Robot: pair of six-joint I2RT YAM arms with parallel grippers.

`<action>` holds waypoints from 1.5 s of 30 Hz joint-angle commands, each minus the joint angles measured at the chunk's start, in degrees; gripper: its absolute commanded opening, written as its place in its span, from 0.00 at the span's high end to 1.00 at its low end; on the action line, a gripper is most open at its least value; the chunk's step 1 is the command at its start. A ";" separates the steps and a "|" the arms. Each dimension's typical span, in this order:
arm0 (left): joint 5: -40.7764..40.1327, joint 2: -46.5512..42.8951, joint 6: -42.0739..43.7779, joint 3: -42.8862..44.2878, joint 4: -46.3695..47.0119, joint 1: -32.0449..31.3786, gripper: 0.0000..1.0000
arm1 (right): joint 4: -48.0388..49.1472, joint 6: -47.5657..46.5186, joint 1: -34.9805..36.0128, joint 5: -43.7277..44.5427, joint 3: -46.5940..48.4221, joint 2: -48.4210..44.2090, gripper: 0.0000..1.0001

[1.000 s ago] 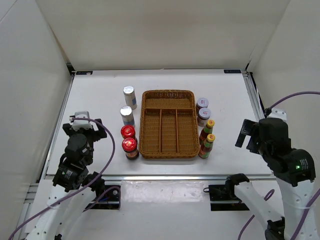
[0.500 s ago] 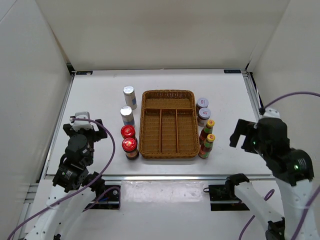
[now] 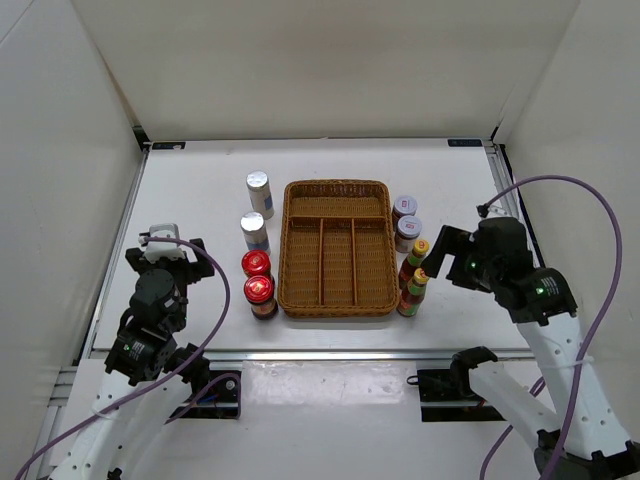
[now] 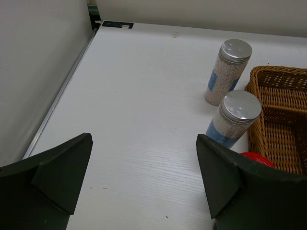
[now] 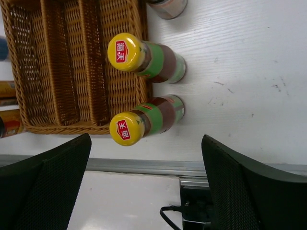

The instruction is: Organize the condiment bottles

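The right gripper (image 3: 438,261) has its jaws spread wide and holds nothing. It hangs just to the right of the two slim yellow-capped, green-necked sauce bottles (image 5: 148,120), and in its wrist view both of them show between the black fingers (image 5: 48,182). These bottles stand upright, one behind the other, just beside the right wall of the brown wicker divided tray (image 3: 337,185). Behind them, along the same wall, stand the two short grey-lilac-lidded jars (image 3: 405,209). The left gripper (image 4: 143,140) is likewise spread and empty, well apart from the tray's left side, over the white table (image 3: 200,190). Left of the tray, two white silver-capped shakers (image 4: 229,72) stand at the far end and two red-lidded jars (image 3: 258,280) nearer. The tray's compartments hold no bottles.
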 commanded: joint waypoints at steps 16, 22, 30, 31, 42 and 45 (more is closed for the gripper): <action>-0.69 0.23 -0.29 -0.30 0.54 -0.14 0.00 | 7.46 9.67 18.88 17.28 -4.50 8.89 0.11; -0.69 0.23 -0.29 -0.30 0.54 -0.14 0.00 | 5.35 12.30 19.42 19.56 -4.50 13.55 0.20; -0.69 0.23 -0.29 -0.83 0.54 -0.14 0.00 | 4.73 12.84 21.08 20.10 -5.03 14.18 0.40; -0.69 0.23 -0.29 -0.83 0.54 -0.14 0.00 | 4.73 13.36 21.09 20.10 -5.03 14.18 0.43; -0.69 0.23 0.24 -0.83 0.54 -0.14 0.00 | 1.66 15.83 24.60 23.34 -4.86 15.41 0.67; -1.22 0.23 0.24 -0.83 0.54 -0.14 0.00 | -0.62 16.35 25.22 24.92 -3.45 15.93 0.75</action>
